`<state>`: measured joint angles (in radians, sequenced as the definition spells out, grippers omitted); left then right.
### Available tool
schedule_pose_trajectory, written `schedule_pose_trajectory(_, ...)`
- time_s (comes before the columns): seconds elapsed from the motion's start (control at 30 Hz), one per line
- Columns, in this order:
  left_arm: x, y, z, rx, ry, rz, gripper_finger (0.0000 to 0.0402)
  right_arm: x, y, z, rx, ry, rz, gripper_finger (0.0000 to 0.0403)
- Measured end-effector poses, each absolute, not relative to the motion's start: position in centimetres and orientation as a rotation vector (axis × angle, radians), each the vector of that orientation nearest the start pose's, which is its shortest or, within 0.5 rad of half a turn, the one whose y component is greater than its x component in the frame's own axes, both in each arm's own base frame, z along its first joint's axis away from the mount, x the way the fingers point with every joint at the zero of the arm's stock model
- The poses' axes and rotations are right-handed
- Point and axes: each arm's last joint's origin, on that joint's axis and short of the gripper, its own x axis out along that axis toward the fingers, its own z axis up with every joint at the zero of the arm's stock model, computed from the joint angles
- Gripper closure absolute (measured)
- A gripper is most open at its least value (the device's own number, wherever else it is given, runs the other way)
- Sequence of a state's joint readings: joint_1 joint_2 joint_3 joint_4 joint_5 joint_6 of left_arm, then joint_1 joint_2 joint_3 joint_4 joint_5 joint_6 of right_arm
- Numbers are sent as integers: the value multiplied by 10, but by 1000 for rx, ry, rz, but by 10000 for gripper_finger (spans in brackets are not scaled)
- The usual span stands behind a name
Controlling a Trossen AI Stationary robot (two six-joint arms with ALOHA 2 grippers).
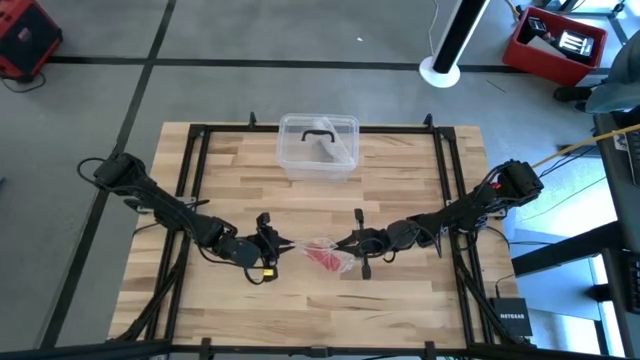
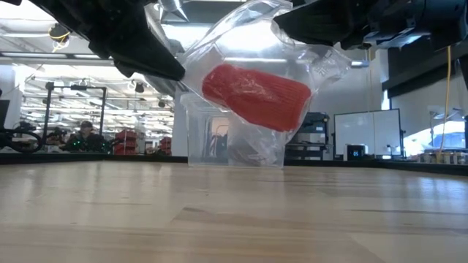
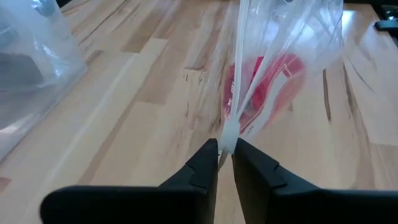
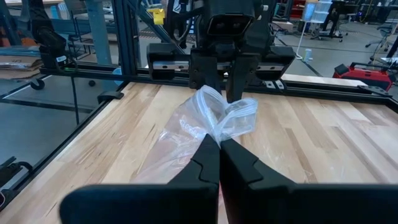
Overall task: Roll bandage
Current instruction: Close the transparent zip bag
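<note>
bandage (image 2: 256,95): red roll, sitting inside a clear plastic bag (image 2: 241,51); bag and roll hanging above the desk (image 1: 400,300), not touching the wood in the low view; roll tilting, one end lower than the other
bandage location: near the desk's middle, toward the front edge, between the two hands in the high view (image 1: 325,257)
plastic bag: thin, crinkled, being pulled taut between both hands; in the left wrist view the red shows through the film (image 3: 267,81)
left hand (image 3: 225,149): fingers clenched on a bunched edge of the bag, film pinched between the fingertips; sitting just left of the bag in the high view (image 1: 277,243)
right hand (image 4: 219,146): fingers pressed together on the bag's gathered top, grasping the film; just right of the bag in the high view (image 1: 343,244)
arms: both reaching inward from the desk's sides, hands facing each other, close together with only the bag between
clear plastic box (image 1: 318,146): black handle on the lid, standing at the desk's far edge, well apart from the bag; showing behind the bag in the low view (image 2: 234,142)
desk: light wood planks, black frame rails along the sides
background: person sitting far back at the left in the low view (image 2: 86,131); red case on the floor at top left of the high view (image 1: 28,45)
</note>
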<state>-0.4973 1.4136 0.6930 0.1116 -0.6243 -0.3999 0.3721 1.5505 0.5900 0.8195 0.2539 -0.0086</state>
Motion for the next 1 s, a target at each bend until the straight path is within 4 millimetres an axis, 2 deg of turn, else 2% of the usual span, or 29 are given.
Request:
schedule_pose_trajectory(0.13,252,-117,196,-62,480,222,368,281,102,188,-51,133,119,400)
schedule_pose_trajectory(0.53,251,-116,194,-51,490,228,354,281,102,188,-51,132,119,400)
schedule_pose_trajectory(0.73,251,-116,194,-35,497,229,394,281,102,188,-51,132,119,400)
schedule_pose_trajectory(0.9,251,-116,194,-24,486,252,399,281,102,188,-34,135,117,400)
schedule_pose_trajectory(1.0,248,-117,199,-23,496,247,400,279,101,184,-2,194,114,397)
